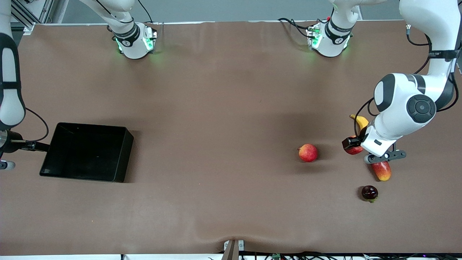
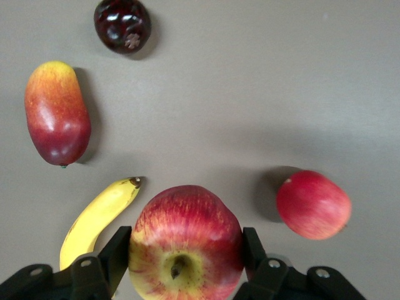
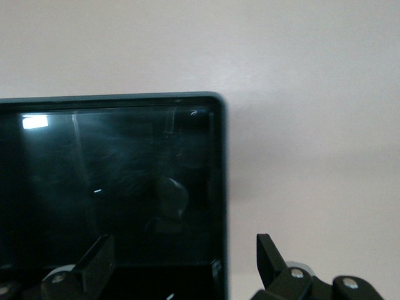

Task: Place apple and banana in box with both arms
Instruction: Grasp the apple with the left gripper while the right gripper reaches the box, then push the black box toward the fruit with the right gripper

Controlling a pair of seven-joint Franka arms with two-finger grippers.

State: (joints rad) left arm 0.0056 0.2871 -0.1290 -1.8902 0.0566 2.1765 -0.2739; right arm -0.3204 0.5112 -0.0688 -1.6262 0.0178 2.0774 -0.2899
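my left gripper [image 2: 181, 250] is clamped on the apple [image 2: 185, 244], beside the banana [image 2: 97, 219], to carry it. right gripper [image 3: 181, 262], fingers apart, moves over the box [image 1: 121, 153] edge.

The apple [image 2: 185, 240] is deep red with fine streaks, yellow around its stem dimple. Beside the apple, the banana [image 2: 99, 219] is plain yellow with a dark tip. Also near the apple lie a paler pinkish-red round fruit [image 2: 313, 204], a red-and-yellow mango [image 2: 56, 112] and a glossy dark-maroon fruit [image 2: 122, 24]. The box [image 1: 86, 151] is glossy black on the brown table [image 1: 216, 90].
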